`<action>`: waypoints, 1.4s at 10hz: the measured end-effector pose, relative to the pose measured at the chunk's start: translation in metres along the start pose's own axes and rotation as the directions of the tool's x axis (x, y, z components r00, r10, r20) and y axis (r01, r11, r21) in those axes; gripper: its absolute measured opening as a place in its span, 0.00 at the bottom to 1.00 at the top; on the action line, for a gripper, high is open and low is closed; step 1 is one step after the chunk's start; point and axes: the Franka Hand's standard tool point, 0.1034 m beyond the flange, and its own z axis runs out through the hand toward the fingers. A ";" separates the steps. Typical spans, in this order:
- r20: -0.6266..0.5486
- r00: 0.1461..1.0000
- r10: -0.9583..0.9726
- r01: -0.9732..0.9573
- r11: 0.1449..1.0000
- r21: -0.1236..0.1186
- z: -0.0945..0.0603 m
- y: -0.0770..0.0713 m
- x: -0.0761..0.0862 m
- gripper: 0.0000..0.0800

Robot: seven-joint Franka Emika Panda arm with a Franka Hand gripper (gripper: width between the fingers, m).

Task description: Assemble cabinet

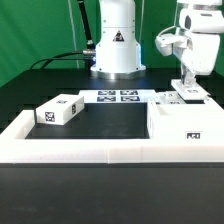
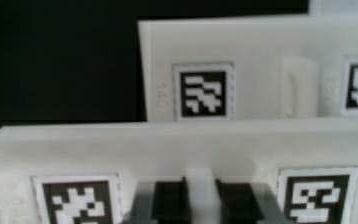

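Black table (image 1: 100, 125), bordered at the front and at the exterior view's left by a low white rim (image 1: 90, 150). Green backdrop behind.

Arm base (image 1: 116, 40): white, stands at the back of the table, near the middle. The arm's upper links come down at the exterior view's right.

Cabinet (image 1: 185, 122): white boxy body on the table at the exterior view's right, just inside the front rim. 1 tag shows on its front face. A smaller white tagged piece (image 1: 186, 98) is held over its back edge. In the wrist view 2 separate white pieces show, 1 nearer, held between the fingers, and 1 behind it, each with 2 tags; 1 of the far tags is cut off by the frame edge.

Loose white block (image 1: 60, 111): lies near the exterior view's left, well apart from the cabinet, angled, with tags on 3 faces.

Marker board (image 1: 118, 97): flat on the table in front of the arm base, between the block and the cabinet.

Gripper (image 1: 188, 86): points down, gripping the small piece by its handle over the cabinet's back edge. Contact with it: yes. How far the fingers are spread: nearly closed. Dark upright bars between the 2 near tags in the wrist view are the gripper's fingers.
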 end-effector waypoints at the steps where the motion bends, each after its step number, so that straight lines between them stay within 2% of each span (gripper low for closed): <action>1: 0.001 1.000 0.001 -0.001 1.000 -0.004 -0.003 0.007 -0.004 0.09; 3: 0.003 1.000 -0.016 0.016 1.000 -0.013 -0.009 0.018 -0.009 0.09; 6: 0.004 1.000 -0.008 0.008 1.000 -0.011 -0.008 0.019 -0.010 0.09; 9: 0.005 0.999 0.051 -0.051 0.998 -0.024 -0.012 0.038 -0.015 0.09; 14: 0.003 0.998 0.059 -0.059 0.998 -0.017 -0.005 0.038 -0.020 0.09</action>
